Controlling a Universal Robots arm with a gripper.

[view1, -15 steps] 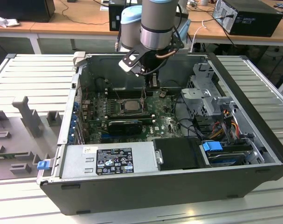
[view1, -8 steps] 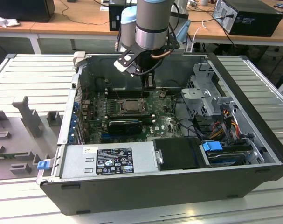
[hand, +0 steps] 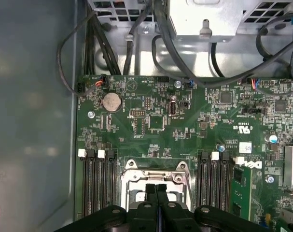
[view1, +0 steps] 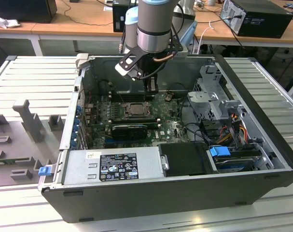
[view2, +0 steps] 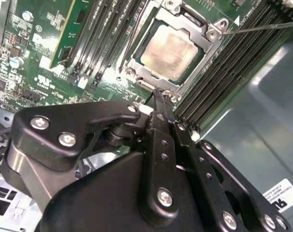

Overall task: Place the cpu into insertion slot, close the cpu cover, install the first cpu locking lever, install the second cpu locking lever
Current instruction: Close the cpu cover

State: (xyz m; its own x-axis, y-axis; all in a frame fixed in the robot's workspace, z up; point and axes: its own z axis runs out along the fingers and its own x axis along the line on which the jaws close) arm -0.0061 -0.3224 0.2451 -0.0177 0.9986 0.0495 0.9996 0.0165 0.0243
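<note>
Evidently the first two steps were done. In the exterior view the insertion slot (view1: 135,109) sat just above the middle of the frame, on the green circuit board (view1: 173,126) inside the open computer case (view1: 151,193), which lay on the ribbed pale surface (view1: 35,82). In the second wrist view the cpu (view2: 171,50) lay flat in that slot. Its pale metal face showed through the window of the cpu cover (view2: 139,65), and the cover looked folded down around the chip rather than standing on its hinge. The levers seemed to be the part left to do. A thin metal rod (view2: 262,27) ran from one corner of the socket out over the black memory slots (view2: 223,72). I took it for a locking lever that was not yet hooked under its catch. Whether the other lever was latched could not be made out, since the gripper covered that side. The gripper (view2: 160,95) had its two black fingers pressed together with nothing visible between them. Its tip was at the rim of the socket on the side nearest the camera. Whether it was touching the rim or hanging just above it I could not tell. In the exterior view it hung from the grey arm (view1: 155,24) just above and to the right of the slot, in the upper middle of the frame.
</note>
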